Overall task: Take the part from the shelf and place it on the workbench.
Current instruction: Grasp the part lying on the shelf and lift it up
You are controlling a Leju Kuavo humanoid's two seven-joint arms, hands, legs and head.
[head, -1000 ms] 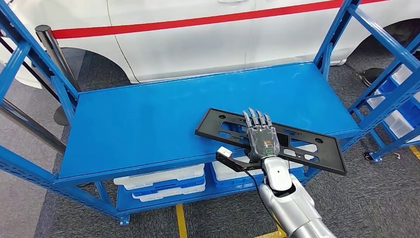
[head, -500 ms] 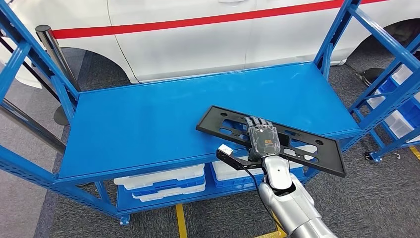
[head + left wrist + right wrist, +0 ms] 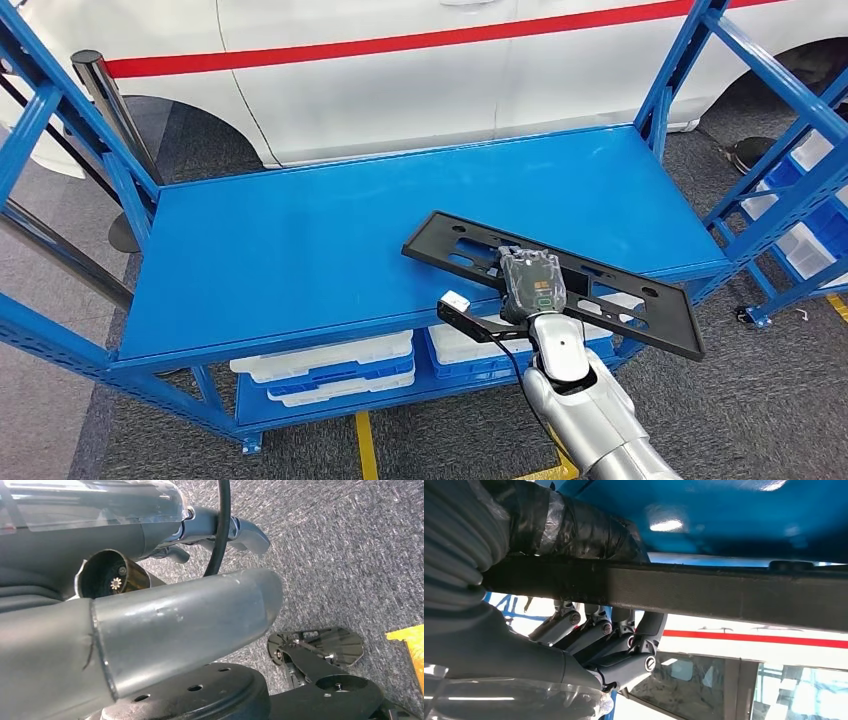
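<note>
Presently your right hand (image 3: 531, 283) had its fingers (image 3: 611, 645) curled around the black part (image 3: 610, 300); lifting it off the shelf (image 3: 300, 250) and reaching the workbench remained.

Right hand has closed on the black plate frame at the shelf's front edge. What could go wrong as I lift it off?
1. The right hand grips the long black frame at one spot on its near edge, so the frame may tilt or slip.
2. The frame's far end lies on the blue shelf and could drag.
</note>
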